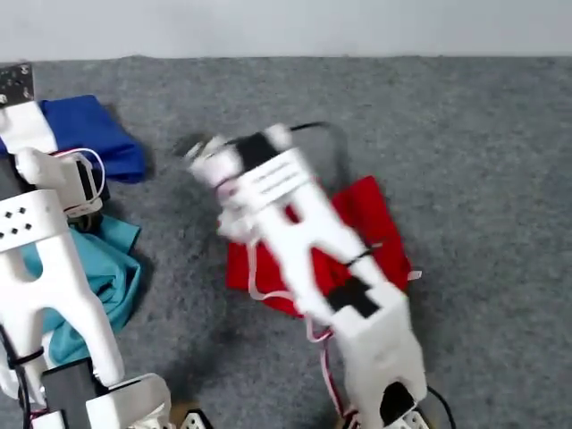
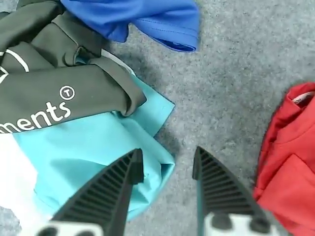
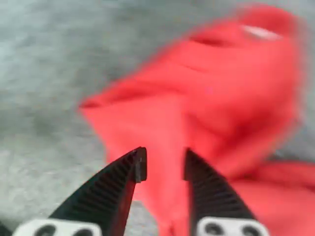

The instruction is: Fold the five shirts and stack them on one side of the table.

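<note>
Both right fingers [image 3: 123,182] hover parted above the red shirt [image 3: 206,98].

This looks like a robotics lab or test rig, not a home. The bench [image 1: 483,134] is covered in grey felt-like cloth and meets a bare pale wall [image 1: 286,27] at its far edge. The white plastic left arm [image 1: 45,268] and right arm [image 1: 357,304] stand at its near edge. A perforated metal plate [image 1: 15,82] sits at its far left corner.
</note>
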Controlling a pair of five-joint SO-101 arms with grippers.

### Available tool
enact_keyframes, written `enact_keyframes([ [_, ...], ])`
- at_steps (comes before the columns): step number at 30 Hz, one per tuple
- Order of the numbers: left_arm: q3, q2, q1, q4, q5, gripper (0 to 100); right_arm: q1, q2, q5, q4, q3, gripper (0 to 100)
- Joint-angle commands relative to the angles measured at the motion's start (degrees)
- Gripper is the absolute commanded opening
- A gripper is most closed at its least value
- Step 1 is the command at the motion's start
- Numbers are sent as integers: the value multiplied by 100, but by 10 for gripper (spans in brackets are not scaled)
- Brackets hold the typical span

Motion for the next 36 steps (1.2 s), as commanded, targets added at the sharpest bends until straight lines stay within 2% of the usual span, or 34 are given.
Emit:
enact_keyframes([
  [1,84,-229,-26,123,-53,171,-576,321,-62,101,0,152],
  [7,180,-229,9,123,-53,171,-954,998,-62,22,-9,143],
  [15,180,-229,9,123,-53,171,-919,1367,-26,-154,0,135],
  [18,180,-229,9,123,-53,171,-804,1420,-44,-426,0,74],
  [21,189,-229,9,123,-53,171,-593,1437,-62,-602,18,8],
  [31,198,-229,9,123,-53,171,207,778,-44,-356,-457,8],
  [36,207,-229,9,123,-53,171,1138,101,-62,-198,-958,8],
])
